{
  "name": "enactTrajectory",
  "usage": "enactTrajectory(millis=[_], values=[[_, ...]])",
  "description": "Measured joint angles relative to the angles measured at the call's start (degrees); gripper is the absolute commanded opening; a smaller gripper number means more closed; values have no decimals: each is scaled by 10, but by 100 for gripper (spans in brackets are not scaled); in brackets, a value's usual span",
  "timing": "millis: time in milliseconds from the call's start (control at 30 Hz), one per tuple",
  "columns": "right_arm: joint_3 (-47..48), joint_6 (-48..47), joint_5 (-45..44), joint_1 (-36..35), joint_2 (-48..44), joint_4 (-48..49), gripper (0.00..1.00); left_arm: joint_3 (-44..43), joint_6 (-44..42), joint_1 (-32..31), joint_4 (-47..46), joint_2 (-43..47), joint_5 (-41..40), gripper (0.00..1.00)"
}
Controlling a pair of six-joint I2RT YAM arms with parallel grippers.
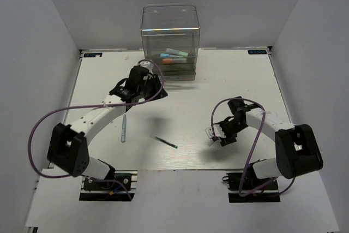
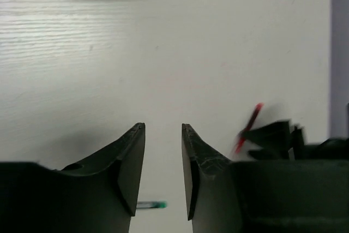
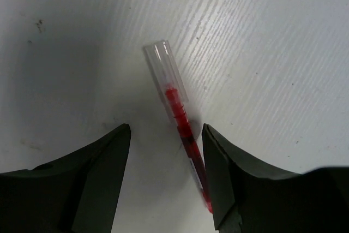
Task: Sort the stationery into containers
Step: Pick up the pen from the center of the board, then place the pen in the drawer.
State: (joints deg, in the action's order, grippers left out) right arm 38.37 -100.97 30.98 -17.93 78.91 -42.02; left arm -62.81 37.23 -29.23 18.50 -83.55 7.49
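Note:
The clear drawer cabinet (image 1: 170,25) stands at the back centre, and a mint green pen (image 1: 178,53) and an orange pen (image 1: 173,60) lie in its drawers. A light blue pen (image 1: 124,127) and a teal pen (image 1: 166,142) lie on the table. The teal pen also shows in the left wrist view (image 2: 151,205). My left gripper (image 1: 152,90) (image 2: 163,129) is open and empty, in front of the cabinet. My right gripper (image 1: 218,133) (image 3: 166,129) is open, low over a red pen with a clear cap (image 3: 177,110) that lies between the jaws, close to the right finger (image 3: 218,162).
The white table (image 1: 234,80) is boxed in by grey walls on three sides. Purple cables loop off both arms. The red pen (image 2: 248,126) and part of the right arm (image 2: 278,137) show in the left wrist view.

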Motion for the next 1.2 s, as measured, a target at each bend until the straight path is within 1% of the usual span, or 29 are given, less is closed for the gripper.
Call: enactTrajectory(millis=[133,200,300,333,400,433,500,533,600,667,700,733,833,1033,1100,1167,1200], values=[[22,-13,-9,-3,25,-2,61,66,-97,0,38,74,-2,47],[30,-19,-13,-6,34,-8,58,100,-137,0,42,102,7,47],[46,-28,-20,-11,55,-27,46,136,-186,0,51,127,36,47],[54,-30,-24,-13,64,-36,35,140,-197,0,56,129,44,47],[67,-31,-28,-16,80,-51,23,141,-211,0,62,125,60,47],[73,-30,-30,-16,88,-60,14,141,-213,0,65,122,67,47],[85,-28,-32,-17,100,-73,6,140,-211,0,76,109,73,47],[89,-27,-32,-17,105,-76,1,139,-200,0,83,101,72,47],[95,-21,-32,-20,108,-80,0,139,-175,0,97,86,68,47],[99,-9,-30,-21,110,-80,0,141,-135,0,107,82,59,53],[103,5,-30,-21,111,-78,0,143,-116,0,109,86,54,60],[108,28,-28,-24,111,-69,0,148,-87,2,109,94,43,75],[144,118,-19,-29,110,-28,0,181,14,3,109,149,-7,100],[231,311,-27,-54,96,153,0,275,227,6,87,328,-100,100],[256,353,-45,-66,97,212,0,307,301,6,82,367,-118,100],[286,383,-64,-78,107,256,0,333,367,6,84,386,-127,100],[307,394,-75,-83,116,272,0,346,401,6,84,389,-128,98]])
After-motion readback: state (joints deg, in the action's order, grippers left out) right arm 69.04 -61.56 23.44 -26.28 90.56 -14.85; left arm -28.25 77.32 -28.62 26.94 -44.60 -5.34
